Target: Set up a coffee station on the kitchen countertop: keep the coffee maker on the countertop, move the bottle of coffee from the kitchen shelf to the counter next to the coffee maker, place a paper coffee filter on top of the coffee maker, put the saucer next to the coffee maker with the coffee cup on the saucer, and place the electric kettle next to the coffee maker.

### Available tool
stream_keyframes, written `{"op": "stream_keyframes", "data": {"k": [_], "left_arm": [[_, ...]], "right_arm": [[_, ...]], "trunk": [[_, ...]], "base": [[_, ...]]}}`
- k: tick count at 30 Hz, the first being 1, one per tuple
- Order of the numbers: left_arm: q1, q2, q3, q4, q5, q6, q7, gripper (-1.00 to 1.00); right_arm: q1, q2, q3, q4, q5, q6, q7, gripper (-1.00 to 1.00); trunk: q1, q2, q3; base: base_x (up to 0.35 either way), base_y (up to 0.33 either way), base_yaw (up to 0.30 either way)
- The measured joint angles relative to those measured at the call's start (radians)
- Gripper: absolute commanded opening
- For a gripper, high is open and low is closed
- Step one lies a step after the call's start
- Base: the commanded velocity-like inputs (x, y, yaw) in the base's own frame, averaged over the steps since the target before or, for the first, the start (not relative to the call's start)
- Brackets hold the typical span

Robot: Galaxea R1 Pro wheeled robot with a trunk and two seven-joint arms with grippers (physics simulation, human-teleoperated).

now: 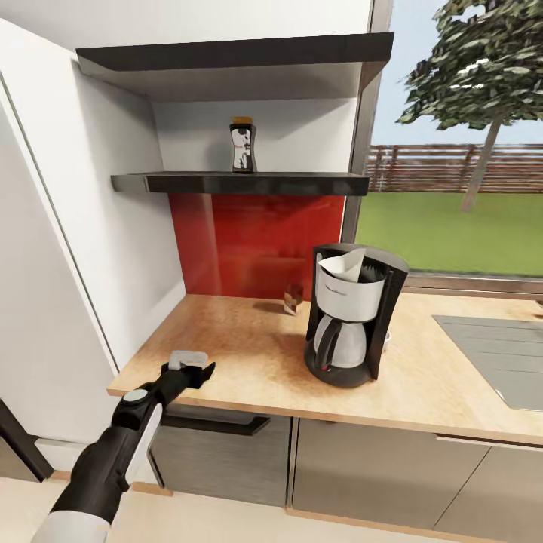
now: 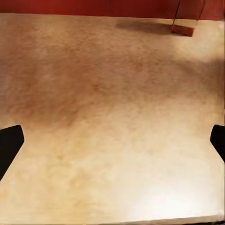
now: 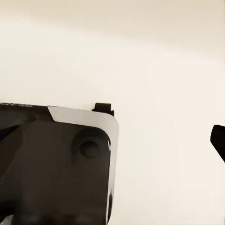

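Ahead of the left gripper (image 1: pixel 197 367), jaws spread and empty at the kitchen countertop (image 1: pixel 249 362) front edge, bare worktop reaches the coffee maker (image 1: pixel 351 313); right gripper's state unclear.

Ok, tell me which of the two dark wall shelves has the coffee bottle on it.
The lower shelf: the coffee bottle stands upright on it, under the upper shelf.

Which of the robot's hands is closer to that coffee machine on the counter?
Left, as far as shown. The left gripper hovers over the kitchen countertop, off to the coffee maker's left. The right gripper's position relative to it cannot be told.
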Motion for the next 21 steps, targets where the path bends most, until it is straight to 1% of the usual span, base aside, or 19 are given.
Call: {"op": "stream_keyframes", "data": {"k": [1, 3, 4, 5, 6, 8, 10, 12, 16, 17, 18, 19, 20, 21], "left_arm": [[-0.019, -0.003, 0.0, -0.004, 0.0, 0.016, -0.004, 1.0], [-0.076, -0.02, -0.001, -0.024, 0.0, 0.073, -0.014, 1.0], [-0.09, -0.024, -0.001, -0.029, 0.0, 0.086, -0.016, 1.0], [-0.114, -0.033, -0.001, -0.039, 0.0, 0.109, -0.018, 1.0], [-0.126, -0.037, -0.002, -0.043, 0.0, 0.12, -0.018, 1.0], [-0.17, -0.05, -0.003, -0.054, 0.0, 0.155, -0.019, 1.0], [-0.218, -0.063, -0.003, -0.059, 0.0, 0.18, -0.022, 1.0], [-0.253, -0.072, -0.003, -0.06, 0.001, 0.2, -0.023, 1.0], [-0.358, -0.091, -0.003, -0.06, 0.016, 0.286, -0.026, 1.0], [-0.374, -0.092, -0.003, -0.059, 0.018, 0.298, -0.026, 1.0], [-0.406, -0.095, -0.003, -0.057, 0.022, 0.32, -0.027, 1.0], [-0.425, -0.096, -0.003, -0.055, 0.023, 0.332, -0.027, 1.0], [-0.461, -0.098, -0.002, -0.052, 0.027, 0.358, -0.027, 1.0], [-0.48, -0.098, -0.002, -0.051, 0.028, 0.374, -0.027, 1.0]], "right_arm": [[0.013, 0.001, 0.0, 0.0, 0.0, 0.0, 0.0, 1.0], [0.063, 0.002, 0.0, 0.0, -0.001, -0.001, -0.002, 1.0], [0.077, 0.002, -0.001, 0.0, -0.001, -0.002, -0.002, 1.0], [0.104, 0.002, -0.001, 0.0, -0.001, -0.002, -0.003, 1.0], [0.119, 0.002, -0.001, 0.0, -0.001, -0.002, -0.003, 1.0], [0.169, 0.002, -0.001, 0.0, -0.001, -0.003, -0.003, 1.0], [0.203, 0.003, -0.001, 0.0, -0.001, -0.003, -0.003, 1.0], [0.215, 0.004, -0.001, -0.001, -0.002, -0.003, -0.003, 1.0], [0.226, 0.019, 0.0, -0.003, -0.005, -0.003, -0.002, 1.0], [0.226, 0.021, -0.001, -0.004, -0.005, -0.003, -0.002, 1.0], [0.227, 0.024, -0.001, -0.004, -0.005, -0.004, -0.003, 1.0], [0.227, 0.025, -0.001, -0.004, -0.006, -0.004, -0.003, 1.0], [0.227, 0.026, -0.001, -0.004, -0.006, -0.004, -0.003, 1.0], [0.228, 0.027, -0.001, -0.004, -0.006, -0.004, -0.003, 1.0]], "trunk": [[0.0, 0.0, 0.0], [0.0, 0.0, 0.0], [0.0, 0.0, 0.0], [0.0, 0.0, 0.0], [0.0, 0.0, 0.0], [0.0, 0.0, 0.0], [0.0, 0.0, 0.0], [0.0, 0.0, 0.0], [0.0, 0.0, 0.0], [0.0, 0.0, 0.0], [0.0, 0.0, 0.0], [0.0, 0.0, 0.0], [0.0, 0.0, 0.0], [0.0, 0.0, 0.0]], "base": [[0.0, 0.0, 0.0], [0.0, 0.0, 0.0], [0.0, 0.0, 0.0], [0.0, 0.0, 0.0], [0.0, 0.0, 0.0], [0.0, 0.0, 0.0], [0.0, 0.0, 0.0], [0.0, 0.0, 0.0], [0.0, 0.0, 0.0], [0.0, 0.0, 0.0], [0.0, 0.0, 0.0], [0.0, 0.0, 0.0], [0.0, 0.0, 0.0], [0.0, 0.0, 0.0]]}}
